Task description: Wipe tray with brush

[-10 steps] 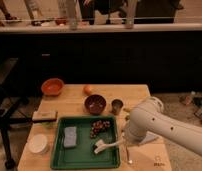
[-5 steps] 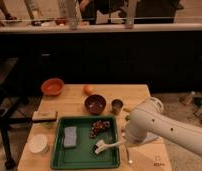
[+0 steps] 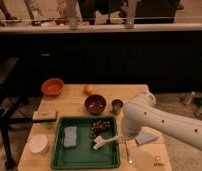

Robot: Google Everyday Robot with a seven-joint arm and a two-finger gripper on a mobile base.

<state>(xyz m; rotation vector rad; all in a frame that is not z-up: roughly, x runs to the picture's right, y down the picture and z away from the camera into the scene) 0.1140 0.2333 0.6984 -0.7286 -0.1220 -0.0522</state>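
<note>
The green tray (image 3: 84, 156) lies at the front of the wooden table. On it are a grey-blue sponge (image 3: 70, 136) and a dark cluster of grapes (image 3: 100, 127). The brush (image 3: 105, 142) lies slanted across the tray's right part, its white handle running up and right to my gripper (image 3: 121, 135). The gripper sits at the tray's right rim under the thick white arm (image 3: 159, 120) and is shut on the handle's end. The arm hides most of the gripper.
An orange bowl (image 3: 52, 86), an orange fruit (image 3: 88, 89), a dark bowl (image 3: 95, 104) and a metal cup (image 3: 116, 105) stand behind the tray. A wooden-topped block (image 3: 45, 116) and white bowl (image 3: 38, 143) are left; a fork (image 3: 128, 152) and grey cloth (image 3: 146, 138) right.
The brush's free end has shifted a little on the tray's right part. The arm has moved a little to the left.
</note>
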